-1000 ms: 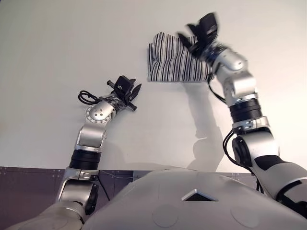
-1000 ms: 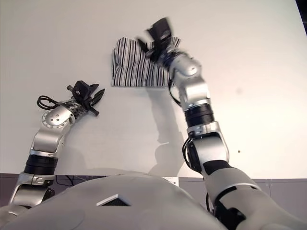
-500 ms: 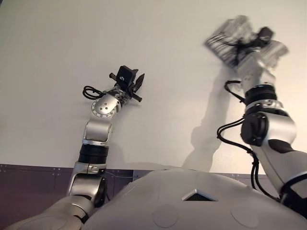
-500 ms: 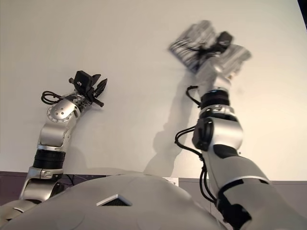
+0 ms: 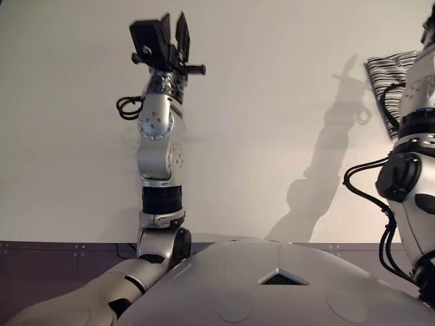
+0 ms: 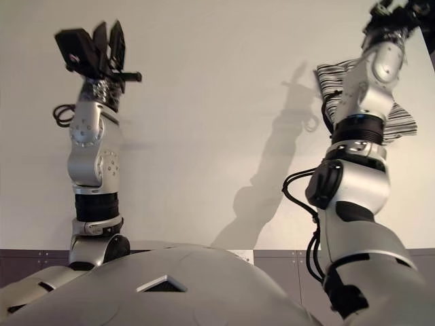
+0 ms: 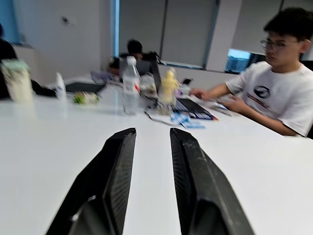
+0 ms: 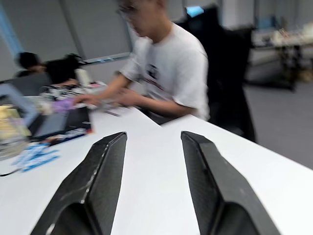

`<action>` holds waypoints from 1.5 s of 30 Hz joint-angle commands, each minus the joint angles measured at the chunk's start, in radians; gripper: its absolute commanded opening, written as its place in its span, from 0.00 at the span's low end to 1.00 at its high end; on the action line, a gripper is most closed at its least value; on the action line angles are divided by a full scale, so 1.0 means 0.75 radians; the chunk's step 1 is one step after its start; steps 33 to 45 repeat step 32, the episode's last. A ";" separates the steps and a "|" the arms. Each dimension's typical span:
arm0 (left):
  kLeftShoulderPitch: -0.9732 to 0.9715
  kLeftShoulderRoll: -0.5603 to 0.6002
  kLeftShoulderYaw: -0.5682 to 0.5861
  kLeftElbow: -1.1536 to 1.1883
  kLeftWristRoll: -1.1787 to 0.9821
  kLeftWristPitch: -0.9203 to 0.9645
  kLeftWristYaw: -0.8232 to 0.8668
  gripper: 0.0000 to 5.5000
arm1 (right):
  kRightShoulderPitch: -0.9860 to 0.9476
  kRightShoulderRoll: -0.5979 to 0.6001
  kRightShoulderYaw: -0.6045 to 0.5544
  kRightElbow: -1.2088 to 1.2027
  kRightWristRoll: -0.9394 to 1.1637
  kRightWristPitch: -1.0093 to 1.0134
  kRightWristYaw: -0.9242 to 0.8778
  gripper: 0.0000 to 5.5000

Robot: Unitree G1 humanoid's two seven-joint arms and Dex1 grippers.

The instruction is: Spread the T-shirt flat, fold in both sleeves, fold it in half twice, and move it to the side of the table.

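While the folded striped T-shirt (image 6: 332, 80) lies near the right edge of the white surface (image 5: 272, 102), partly hidden behind the right arm, the right hand (image 8: 154, 134) is close to it, with its two fingers spread and nothing between them. The left hand (image 7: 152, 132) is held high, well apart on the left side, its fingers a little parted and also holding nothing.
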 commanded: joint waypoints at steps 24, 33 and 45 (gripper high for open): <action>-0.391 -0.258 -0.049 0.660 0.169 -0.246 0.340 0.59 | 0.103 0.644 0.496 -0.273 -0.415 0.057 -0.470 0.53; -0.482 -0.302 -0.011 0.696 0.183 -0.227 0.576 0.59 | 0.050 0.650 0.470 -0.297 -0.332 0.180 -0.299 0.59; -0.482 -0.302 -0.011 0.696 0.183 -0.227 0.576 0.59 | 0.050 0.650 0.470 -0.297 -0.332 0.180 -0.299 0.59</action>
